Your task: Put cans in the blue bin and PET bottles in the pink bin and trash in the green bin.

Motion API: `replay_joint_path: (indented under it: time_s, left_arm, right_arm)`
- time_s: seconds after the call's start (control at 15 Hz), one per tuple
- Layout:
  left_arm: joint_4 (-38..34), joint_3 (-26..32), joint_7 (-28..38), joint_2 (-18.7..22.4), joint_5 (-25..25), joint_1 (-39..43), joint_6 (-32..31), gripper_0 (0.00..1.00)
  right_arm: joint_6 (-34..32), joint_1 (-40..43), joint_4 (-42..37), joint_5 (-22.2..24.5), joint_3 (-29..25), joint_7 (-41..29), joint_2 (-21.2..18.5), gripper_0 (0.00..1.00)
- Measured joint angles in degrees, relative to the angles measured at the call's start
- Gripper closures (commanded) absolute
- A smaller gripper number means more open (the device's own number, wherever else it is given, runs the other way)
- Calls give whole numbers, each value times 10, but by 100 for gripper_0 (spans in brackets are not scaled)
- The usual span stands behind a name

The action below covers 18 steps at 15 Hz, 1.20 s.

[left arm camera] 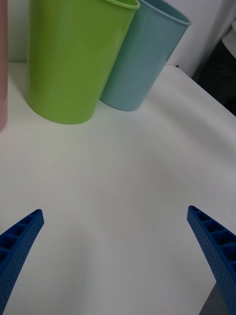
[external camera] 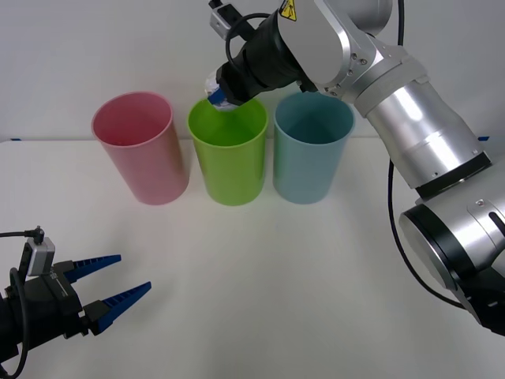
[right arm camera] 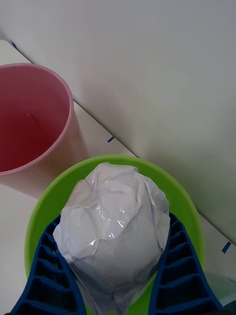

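The white tabletop (external camera: 260, 276) carried three bins in a row across the back, pink bin (external camera: 140, 147) at ten o'clock, green bin (external camera: 228, 151) at twelve, blue bin (external camera: 312, 148) at one o'clock, standing rim-up and close together so each kind of waste had its own mouth to drop into. The right arm reached in from three o'clock, and its right gripper (external camera: 218, 98) hung over the green bin's rim, lined up there because film counts as trash. It was clamped on the trash (right arm camera: 114, 222), both blue fingers (right arm camera: 48, 275) pressed against the wrinkled whitish ball, spread just as wide as the ball itself. The drop looked not yet made. Down at seven o'clock the left gripper (external camera: 110, 282) waited low over bare tabletop, spread wide, grasping nothing
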Motion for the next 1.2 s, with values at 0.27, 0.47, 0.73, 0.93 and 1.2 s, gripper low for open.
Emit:
replay_joint_path:
  time_s: [0.27,0.47,0.73,0.93,1.2]
  left_arm:
    - [0,0,0,0,0,0,0,0]
    - [0,0,0,0,0,0,0,0]
    - [0,0,0,0,0,0,0,0]
    - [0,0,0,0,0,0,0,0]
    - [0,0,0,0,0,0,0,0]
  right_arm:
    - [0,0,8,3,10,1,0,100]
    - [0,0,11,5,18,1,0,100]
    - [0,6,12,8,23,9,-2,100]
    - [-1,12,12,8,27,14,-4,100]
    - [-1,17,11,7,30,20,-4,100]
